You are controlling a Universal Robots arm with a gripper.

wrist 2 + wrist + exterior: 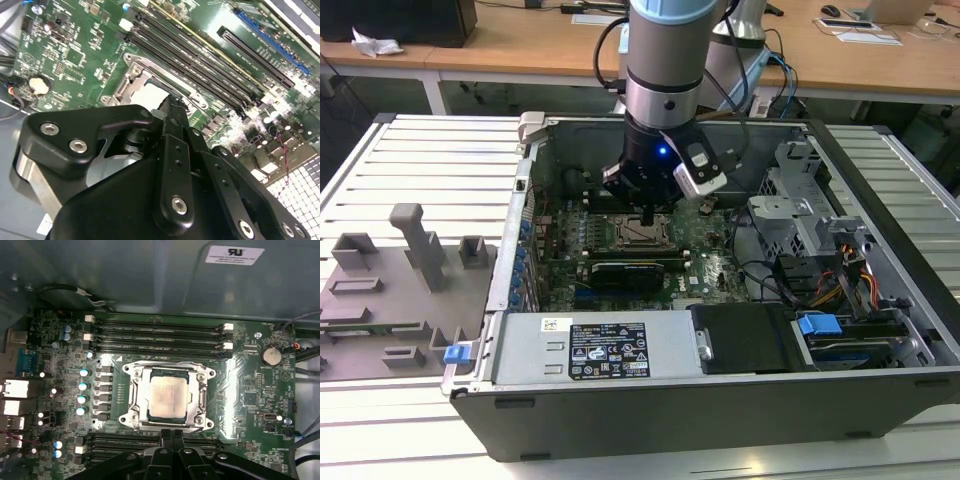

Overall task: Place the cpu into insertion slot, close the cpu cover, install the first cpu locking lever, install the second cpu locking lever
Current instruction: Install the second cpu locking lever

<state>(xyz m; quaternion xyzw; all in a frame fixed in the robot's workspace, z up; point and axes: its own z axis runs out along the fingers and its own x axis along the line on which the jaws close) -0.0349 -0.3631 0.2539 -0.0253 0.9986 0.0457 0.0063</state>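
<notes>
Resting in the insertion slot [167,398] – the cpu [166,399], dull silver, flat – tool [173,435] pressed together above

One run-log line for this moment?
gripper: shut, empty | cpu: in insertion slot | cpu cover: down

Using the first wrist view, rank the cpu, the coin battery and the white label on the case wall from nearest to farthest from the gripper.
1. The cpu, in its socket just past the gripper.
2. The coin battery, off on the board's edge.
3. The white label, on the case wall beyond the board.
</notes>
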